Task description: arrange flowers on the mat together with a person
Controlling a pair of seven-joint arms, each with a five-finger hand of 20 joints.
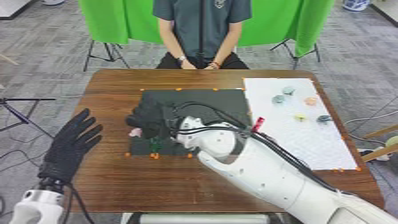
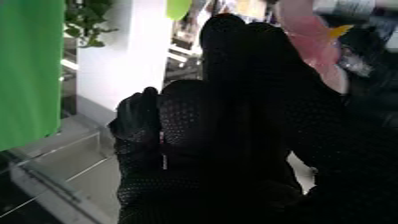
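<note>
In the head view, the left arm [image 1: 35, 206] comes in low at the left, with its gloved hand [image 1: 64, 152] open, the fingers [image 1: 71, 131] straight, slightly spread and pointing forward. The right arm [image 1: 266, 177] slants forward and leftward from the lower right corner, black cables [image 1: 289, 156] running along it, and its gloved hand [image 1: 151, 120] lies ahead of the left one and to its right.
</note>
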